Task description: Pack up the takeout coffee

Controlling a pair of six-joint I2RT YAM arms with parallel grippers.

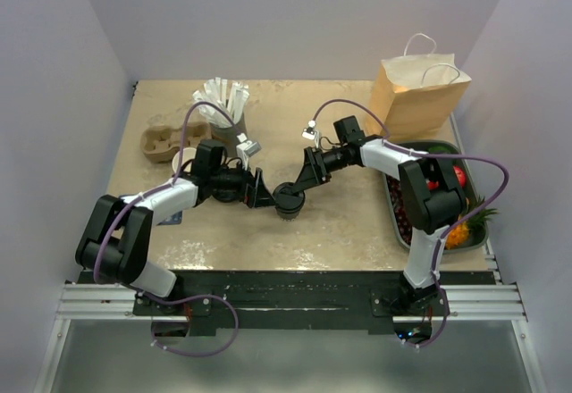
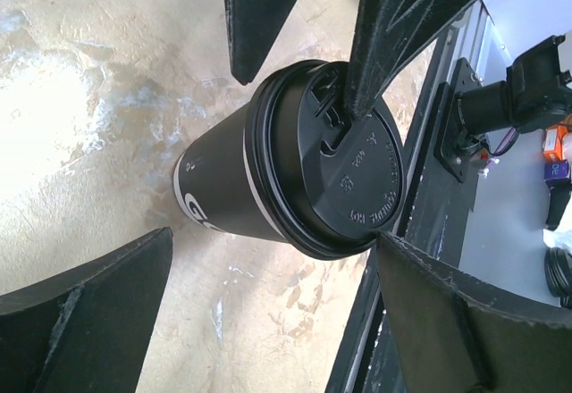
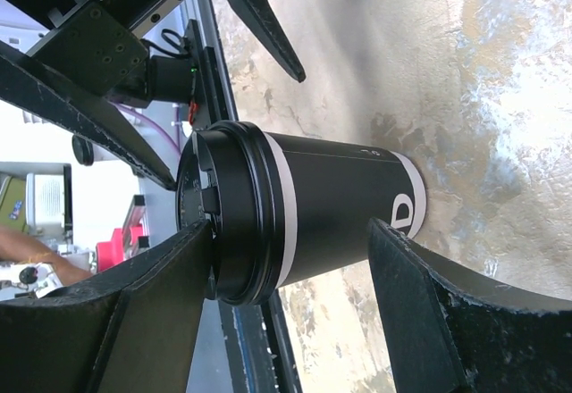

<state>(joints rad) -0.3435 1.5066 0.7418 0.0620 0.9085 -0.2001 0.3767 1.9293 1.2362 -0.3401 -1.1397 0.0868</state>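
Note:
The takeout coffee (image 1: pixel 289 201) is a dark cup with a white mark and a black lid. It stands upright mid-table between both grippers. My left gripper (image 1: pixel 262 192) is open wide just left of it. In the left wrist view the cup (image 2: pixel 268 174) lies beyond the gripper (image 2: pixel 275 237), one fingertip (image 2: pixel 393 255) close to the lid's rim. My right gripper (image 1: pixel 304 179) reaches down from the upper right with its jaws apart. In the right wrist view, the gripper (image 3: pixel 290 228) has one finger (image 3: pixel 152 304) beside the lid's rim of the cup (image 3: pixel 322 205) and the other finger (image 3: pixel 429 313) beside the base.
A brown paper bag (image 1: pixel 418 98) stands open at the back right. A cardboard cup carrier (image 1: pixel 170 141) and a cup of white sticks (image 1: pixel 223 107) sit at the back left. A tray (image 1: pixel 391 201) of toy fruit lies along the right edge.

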